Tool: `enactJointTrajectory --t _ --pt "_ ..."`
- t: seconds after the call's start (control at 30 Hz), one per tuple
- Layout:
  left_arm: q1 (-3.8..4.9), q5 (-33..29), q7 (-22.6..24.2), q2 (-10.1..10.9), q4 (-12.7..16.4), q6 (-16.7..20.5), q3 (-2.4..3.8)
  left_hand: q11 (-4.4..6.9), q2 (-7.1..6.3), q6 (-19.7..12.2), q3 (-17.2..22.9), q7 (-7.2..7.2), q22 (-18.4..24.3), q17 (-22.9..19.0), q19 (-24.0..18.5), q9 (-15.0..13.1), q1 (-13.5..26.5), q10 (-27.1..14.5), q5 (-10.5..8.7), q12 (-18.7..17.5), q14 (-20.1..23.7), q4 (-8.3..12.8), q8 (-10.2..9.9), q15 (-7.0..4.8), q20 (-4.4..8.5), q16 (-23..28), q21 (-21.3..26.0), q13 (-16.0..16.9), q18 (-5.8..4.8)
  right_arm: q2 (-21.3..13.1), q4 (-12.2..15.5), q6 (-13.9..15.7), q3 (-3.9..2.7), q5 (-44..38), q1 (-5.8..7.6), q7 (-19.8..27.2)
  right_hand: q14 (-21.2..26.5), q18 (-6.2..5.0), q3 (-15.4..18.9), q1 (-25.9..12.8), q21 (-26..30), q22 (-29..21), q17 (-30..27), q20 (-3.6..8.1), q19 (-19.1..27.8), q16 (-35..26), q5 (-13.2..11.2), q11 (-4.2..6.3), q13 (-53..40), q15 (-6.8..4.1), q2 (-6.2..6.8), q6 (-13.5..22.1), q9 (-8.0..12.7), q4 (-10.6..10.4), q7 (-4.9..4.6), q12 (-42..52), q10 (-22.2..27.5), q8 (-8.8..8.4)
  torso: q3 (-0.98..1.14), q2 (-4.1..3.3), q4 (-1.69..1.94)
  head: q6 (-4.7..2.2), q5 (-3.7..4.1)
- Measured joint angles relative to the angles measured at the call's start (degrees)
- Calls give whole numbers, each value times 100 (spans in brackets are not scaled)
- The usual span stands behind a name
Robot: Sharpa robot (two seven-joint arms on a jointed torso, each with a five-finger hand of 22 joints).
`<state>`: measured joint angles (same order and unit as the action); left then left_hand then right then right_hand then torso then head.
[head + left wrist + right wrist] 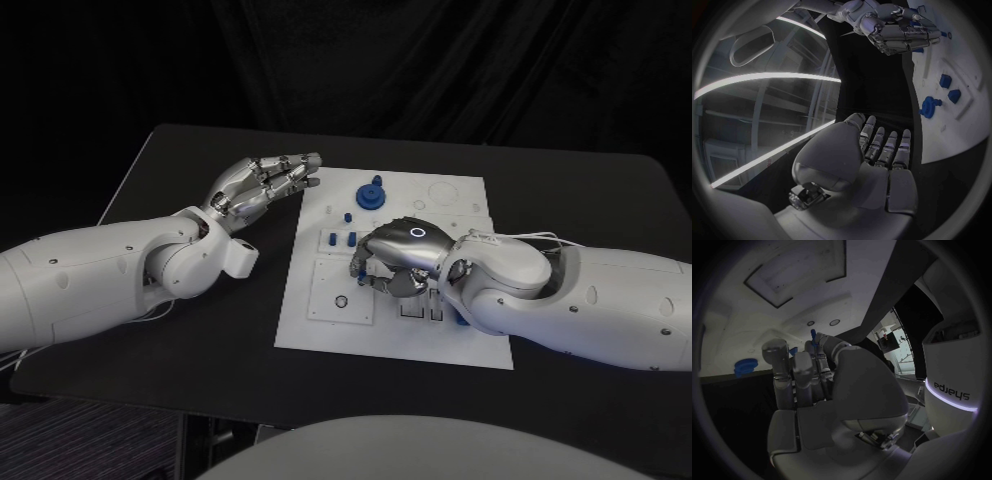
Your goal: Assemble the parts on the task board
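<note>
Left robot hand (267, 183) raised over the black worktop (173, 170) just beside the task board's (447, 345) left edge, fingers straight and close together, holding nothing. Right robot hand (397, 258) raised well above the board's middle, fingers curled down; grip on a small blue part (813, 334) at the fingertips not clear enough to tell. Round blue part (372, 194) near the board's far edge, smaller blue parts (342, 239) just left of the right hand.

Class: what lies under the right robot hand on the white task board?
The right robot hand hangs over the task board. Small blue parts lie beside it. Whatever sits directly beneath its palm is covered.
</note>
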<state>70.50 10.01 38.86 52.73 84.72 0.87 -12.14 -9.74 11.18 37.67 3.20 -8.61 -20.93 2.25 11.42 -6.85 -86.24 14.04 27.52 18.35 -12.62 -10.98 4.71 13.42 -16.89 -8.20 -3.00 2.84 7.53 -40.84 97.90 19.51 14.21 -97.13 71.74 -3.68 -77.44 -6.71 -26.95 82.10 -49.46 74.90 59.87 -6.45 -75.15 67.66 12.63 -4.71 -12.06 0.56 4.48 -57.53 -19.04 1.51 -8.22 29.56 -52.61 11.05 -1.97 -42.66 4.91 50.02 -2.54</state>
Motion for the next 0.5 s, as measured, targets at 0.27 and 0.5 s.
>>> enactJointTrajectory --t 0.27,0.5 --pt "-12 0 0 -10 -13 -25 0 -21 0 0 16 0 8 -1 0 1 0 21 0 0 22 16 0 21 0 -21 0 5 0 7 -21 -14 0 -20 -19 0 0 0 0 0 0 0 0 0 0 0 22 -12 6 0 0 21 -6 0 -21 -24 12 0 10 -1 -15 0 -16" --pt "-20 0 0 -10 -15 -44 0 -21 0 0 15 0 8 -1 0 1 0 21 0 0 22 16 0 21 0 -21 0 4 0 6 -30 -24 -1 -27 -22 -2 0 0 0 0 0 1 1 0 0 0 24 -21 6 0 0 21 -5 0 -21 -30 22 0 13 7 -15 -1 -8"
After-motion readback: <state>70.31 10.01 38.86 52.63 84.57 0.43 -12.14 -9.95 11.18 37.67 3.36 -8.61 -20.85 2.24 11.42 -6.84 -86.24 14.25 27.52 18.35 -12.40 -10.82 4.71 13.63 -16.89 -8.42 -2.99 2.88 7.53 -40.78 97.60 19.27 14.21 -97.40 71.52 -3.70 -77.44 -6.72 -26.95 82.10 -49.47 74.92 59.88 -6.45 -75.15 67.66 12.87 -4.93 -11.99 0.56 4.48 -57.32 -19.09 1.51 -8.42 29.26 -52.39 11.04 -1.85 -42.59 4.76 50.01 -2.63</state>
